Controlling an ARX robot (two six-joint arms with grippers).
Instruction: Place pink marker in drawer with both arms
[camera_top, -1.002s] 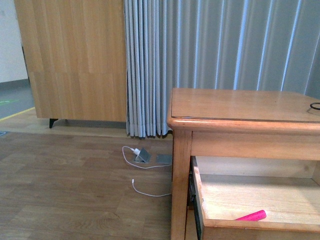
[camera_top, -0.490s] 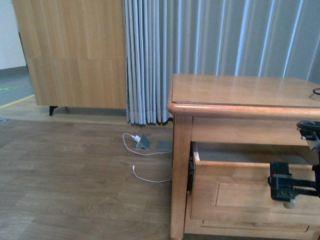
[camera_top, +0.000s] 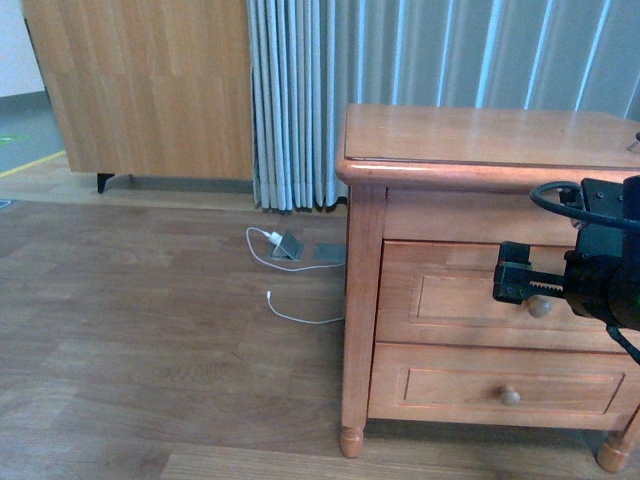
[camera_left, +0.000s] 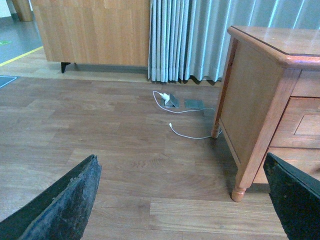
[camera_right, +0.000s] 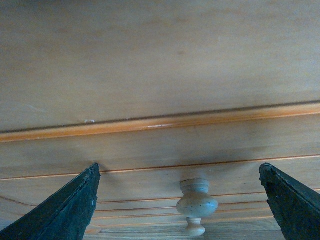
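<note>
The upper drawer (camera_top: 470, 295) of the wooden nightstand (camera_top: 480, 140) is fully closed, its front flush with the frame. The pink marker lies inside the closed upper drawer.

The right gripper (camera_top: 512, 275) is positioned in front of the upper drawer, toward the right edge of the nightstand front. In the front view it sits just beside the round knob (camera_top: 539, 306), with the knob showing directly below the black gripper body. Whether gripper and knob touch cannot be told. In the right wrist view, the two black fingertips (camera_right: 60, 210) stand wide apart with the knob (camera_right: 196, 204) between them and clear of both. The jaws are spread and clamp nothing. A black cable (camera_top: 560, 195) loops above the right arm (camera_top: 605, 270).

The lower drawer (camera_top: 505, 380) is also closed, and its own small knob (camera_top: 510, 396) is untouched.

The left gripper (camera_left: 180, 200) appears only in the left wrist view. Its fingertips (camera_left: 65, 205) are far apart with only the wood floor (camera_left: 100, 150) between them; the jaws are spread and hold nothing. This view shows the nightstand's side panel (camera_left: 250, 110) and a turned foot (camera_left: 239, 192).

On the floor beside the nightstand lie a white charging cable (camera_top: 290, 315) and a small grey adapter (camera_top: 288, 245). Grey curtains (camera_top: 400, 50) hang behind, next to a tall wooden cabinet (camera_top: 140, 90).
</note>
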